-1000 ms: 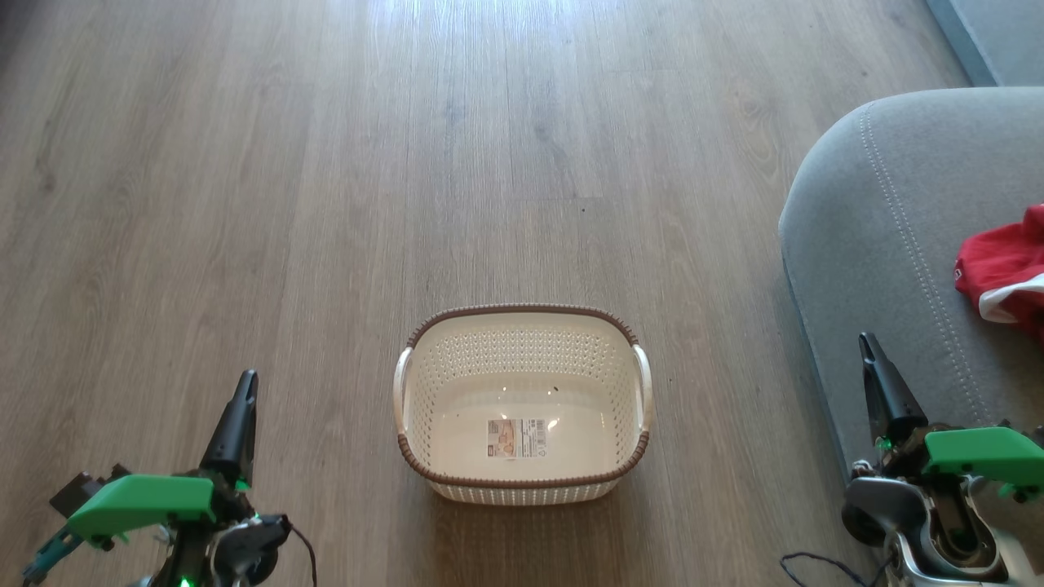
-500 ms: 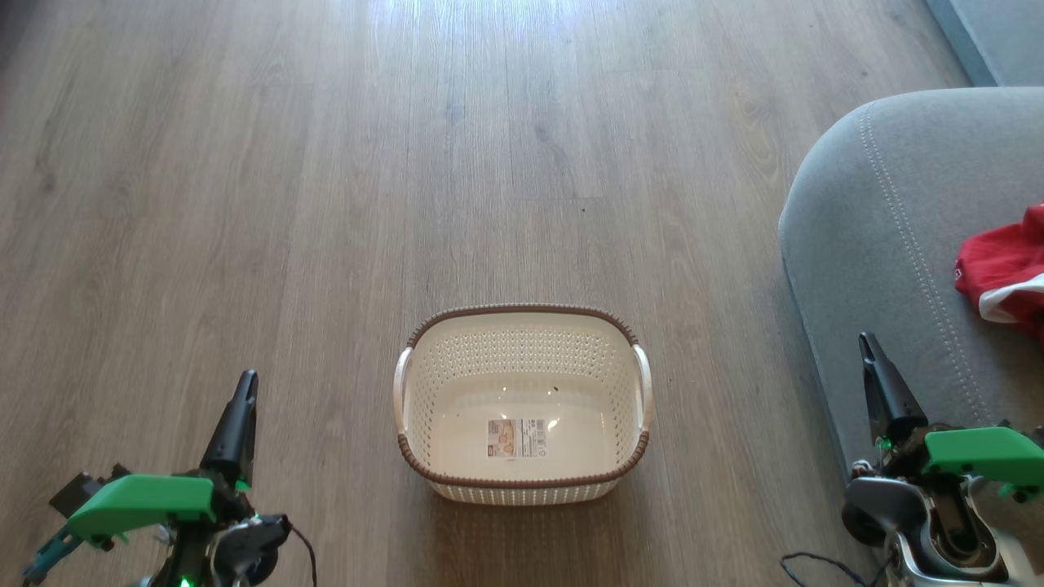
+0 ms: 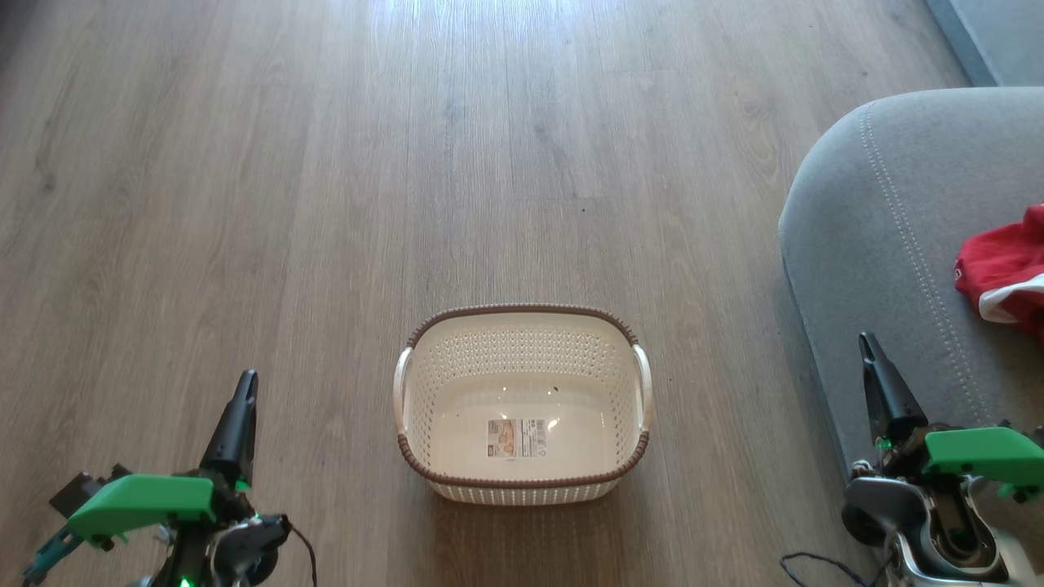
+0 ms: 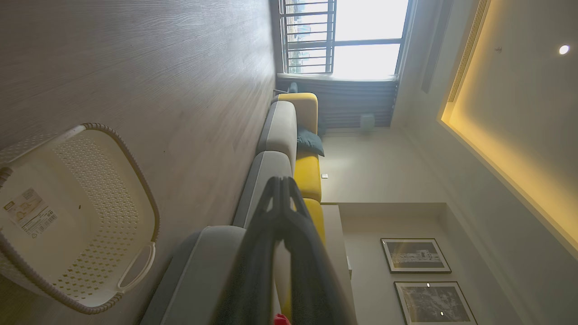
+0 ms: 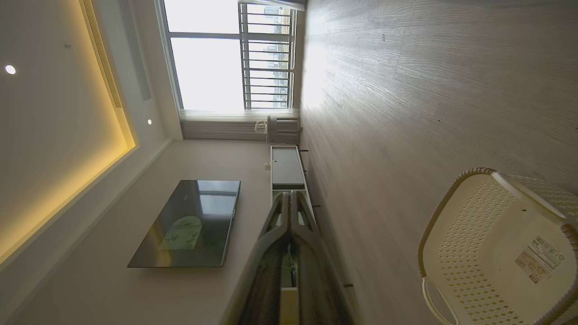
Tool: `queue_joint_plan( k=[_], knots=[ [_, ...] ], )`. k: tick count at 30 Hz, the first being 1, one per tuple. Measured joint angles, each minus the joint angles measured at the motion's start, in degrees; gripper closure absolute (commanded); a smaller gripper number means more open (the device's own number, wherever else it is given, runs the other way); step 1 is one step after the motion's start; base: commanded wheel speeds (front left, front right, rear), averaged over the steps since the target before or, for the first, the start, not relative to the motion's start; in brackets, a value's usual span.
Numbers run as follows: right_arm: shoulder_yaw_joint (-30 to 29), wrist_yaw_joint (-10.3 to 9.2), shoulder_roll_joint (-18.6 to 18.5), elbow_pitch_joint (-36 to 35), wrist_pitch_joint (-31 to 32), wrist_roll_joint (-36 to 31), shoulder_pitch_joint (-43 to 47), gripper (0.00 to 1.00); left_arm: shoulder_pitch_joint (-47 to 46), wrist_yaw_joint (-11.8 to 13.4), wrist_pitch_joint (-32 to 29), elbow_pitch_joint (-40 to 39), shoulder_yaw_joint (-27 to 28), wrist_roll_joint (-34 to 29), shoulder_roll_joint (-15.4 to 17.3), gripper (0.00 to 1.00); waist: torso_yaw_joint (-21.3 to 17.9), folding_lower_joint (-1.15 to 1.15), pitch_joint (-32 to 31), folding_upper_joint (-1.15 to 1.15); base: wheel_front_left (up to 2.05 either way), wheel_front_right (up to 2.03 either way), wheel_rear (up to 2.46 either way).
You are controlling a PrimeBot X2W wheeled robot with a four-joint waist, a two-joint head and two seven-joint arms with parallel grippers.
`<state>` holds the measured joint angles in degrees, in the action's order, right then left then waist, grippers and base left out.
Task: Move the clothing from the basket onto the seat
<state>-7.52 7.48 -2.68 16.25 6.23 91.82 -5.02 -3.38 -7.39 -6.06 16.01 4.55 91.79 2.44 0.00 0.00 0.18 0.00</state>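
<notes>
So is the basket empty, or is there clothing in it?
Empty. In the basket, the bare bottom and label sticker show unobstructed in the head view; red clothing lies on the seat.

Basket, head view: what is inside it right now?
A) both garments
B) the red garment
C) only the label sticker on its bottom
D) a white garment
C: the basket shows a bare bottom with just the label sticker, while the red clothing lies on the seat.
</notes>
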Motion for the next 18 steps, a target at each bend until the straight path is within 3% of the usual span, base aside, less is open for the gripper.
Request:
queue_joint_plan(
  k=[18],
  knots=[
    [0.0, 0.0, 0.0, 0.0, 0.0, 0.0, 0.0, 1.0, 0.0, 0.0, 0.0, 0.0, 0.0, 0.0, 0.0, 1.0, 0.0, 0.0, 0.0, 0.0, 0.0, 0.0, 0.0]
  ],
)
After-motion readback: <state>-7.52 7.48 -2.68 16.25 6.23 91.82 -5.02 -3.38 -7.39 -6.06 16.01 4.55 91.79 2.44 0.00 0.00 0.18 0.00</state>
